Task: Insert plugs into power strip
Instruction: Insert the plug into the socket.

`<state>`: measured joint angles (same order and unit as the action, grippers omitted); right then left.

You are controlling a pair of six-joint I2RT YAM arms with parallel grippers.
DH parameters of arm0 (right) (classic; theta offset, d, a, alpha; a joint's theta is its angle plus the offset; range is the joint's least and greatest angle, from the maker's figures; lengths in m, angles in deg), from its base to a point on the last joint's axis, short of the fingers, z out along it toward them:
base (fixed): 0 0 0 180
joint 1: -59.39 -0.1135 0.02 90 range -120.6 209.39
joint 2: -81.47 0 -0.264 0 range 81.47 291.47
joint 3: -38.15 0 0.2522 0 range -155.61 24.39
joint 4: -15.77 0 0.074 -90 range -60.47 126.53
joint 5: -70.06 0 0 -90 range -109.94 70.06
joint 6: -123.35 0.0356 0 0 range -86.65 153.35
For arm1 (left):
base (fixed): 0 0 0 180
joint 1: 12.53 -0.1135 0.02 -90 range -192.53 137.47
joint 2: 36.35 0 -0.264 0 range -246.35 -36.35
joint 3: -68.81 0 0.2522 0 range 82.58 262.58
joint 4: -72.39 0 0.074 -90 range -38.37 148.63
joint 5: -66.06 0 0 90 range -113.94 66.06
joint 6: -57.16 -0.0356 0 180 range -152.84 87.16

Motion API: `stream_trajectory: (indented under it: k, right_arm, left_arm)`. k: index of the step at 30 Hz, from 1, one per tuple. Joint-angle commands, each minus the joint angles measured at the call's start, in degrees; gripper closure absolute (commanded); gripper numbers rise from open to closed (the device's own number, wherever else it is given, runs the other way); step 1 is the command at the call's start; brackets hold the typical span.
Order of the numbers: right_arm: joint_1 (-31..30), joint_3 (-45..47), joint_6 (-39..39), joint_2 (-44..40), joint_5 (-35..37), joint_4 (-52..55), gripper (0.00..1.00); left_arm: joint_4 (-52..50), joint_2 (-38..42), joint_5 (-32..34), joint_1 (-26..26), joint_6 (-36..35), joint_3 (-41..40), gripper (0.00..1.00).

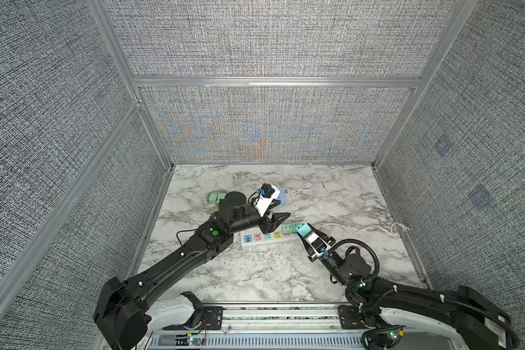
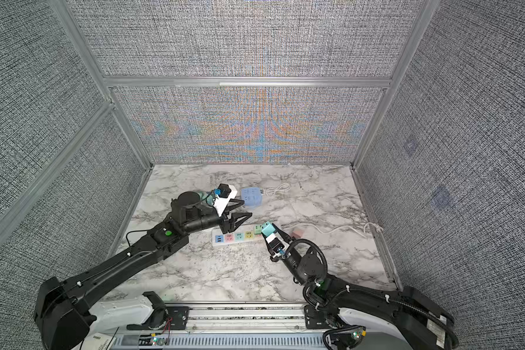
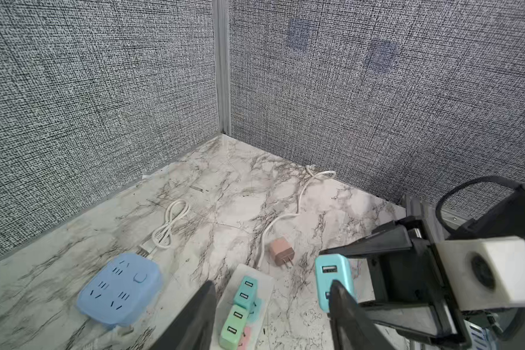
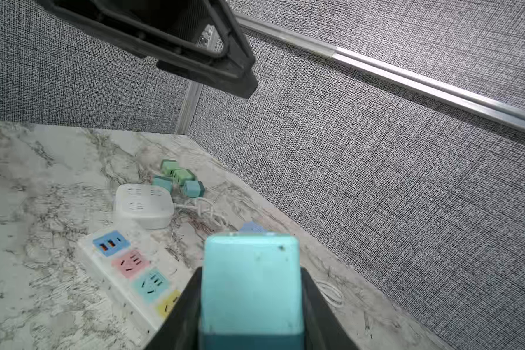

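Marble worktop [image 1: 255, 272]: the right claw [image 1: 306, 232] grips a teal plug [image 4: 250, 281] beside the power strip [image 1: 259, 238] (two plugs [image 3: 245, 291] sit in it); the left claw [image 2: 246, 208], near it, stands open and empty.

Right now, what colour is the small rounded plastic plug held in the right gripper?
Teal: the rounded plastic plug shows best in the right wrist view.

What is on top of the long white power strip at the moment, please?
Two plugs sit on the power strip near its cord end: a teal plug and a mint green plug. How far they are pushed in is hidden under their bodies.
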<state>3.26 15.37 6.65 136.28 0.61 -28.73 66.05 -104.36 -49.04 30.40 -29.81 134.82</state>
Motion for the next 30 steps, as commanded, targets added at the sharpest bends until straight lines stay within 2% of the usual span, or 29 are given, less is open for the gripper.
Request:
stream_trajectory:
  k: [1,8,24,30]
  right_arm:
    - [0.0,-0.7,-2.2,1.9,-0.3,-8.0,0.95]
    - [0.0,-4.9,-3.1,4.5,-1.2,-7.8,0.95]
    - [0.0,-12.4,-4.1,11.0,-5.0,-7.8,0.95]
    - [0.0,-13.9,-4.2,12.6,-5.2,-8.1,0.95]
  left_arm:
    - [-0.2,-0.1,-2.6,0.0,-0.3,0.2,0.39]
    - [-0.8,-2.0,-6.7,0.1,-0.6,1.4,0.38]
    - [-2.1,-4.4,-9.4,0.9,-1.1,3.2,0.38]
    - [-2.7,-5.0,-9.7,1.1,-1.4,3.8,0.45]
